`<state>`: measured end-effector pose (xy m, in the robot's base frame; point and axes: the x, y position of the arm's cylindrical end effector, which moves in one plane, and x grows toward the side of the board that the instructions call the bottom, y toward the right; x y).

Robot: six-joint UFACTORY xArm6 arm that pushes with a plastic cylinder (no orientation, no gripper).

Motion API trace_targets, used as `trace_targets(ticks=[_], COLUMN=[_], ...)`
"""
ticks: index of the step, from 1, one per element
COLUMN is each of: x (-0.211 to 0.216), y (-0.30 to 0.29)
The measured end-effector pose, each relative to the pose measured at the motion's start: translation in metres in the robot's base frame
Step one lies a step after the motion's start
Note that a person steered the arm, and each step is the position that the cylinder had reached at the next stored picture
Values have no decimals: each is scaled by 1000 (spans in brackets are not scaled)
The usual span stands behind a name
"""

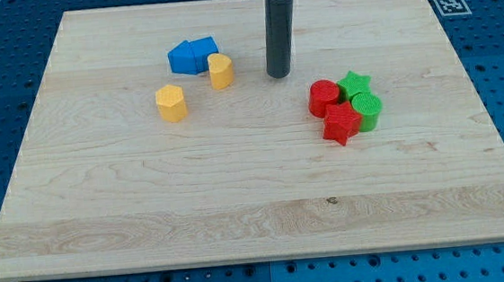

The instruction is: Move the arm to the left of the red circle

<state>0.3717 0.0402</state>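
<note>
The red circle (323, 96) sits right of the board's centre, touching a red star (342, 123) below it and a green star (354, 83) to its upper right, with a green circle (368, 110) beyond them to the right. My tip (280, 74) stands up and to the left of the red circle, with a small gap between them. It touches no block.
A blue block (192, 56) lies at upper left with a yellow block (220, 71) against its right side. A yellow hexagon (171, 103) lies below them. The wooden board (257, 204) rests on a blue perforated table. A marker tag (448, 4) is at the top right.
</note>
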Motion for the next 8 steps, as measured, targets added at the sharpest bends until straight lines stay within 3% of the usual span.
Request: trace_targets(ticks=[8], x=[51], y=[8])
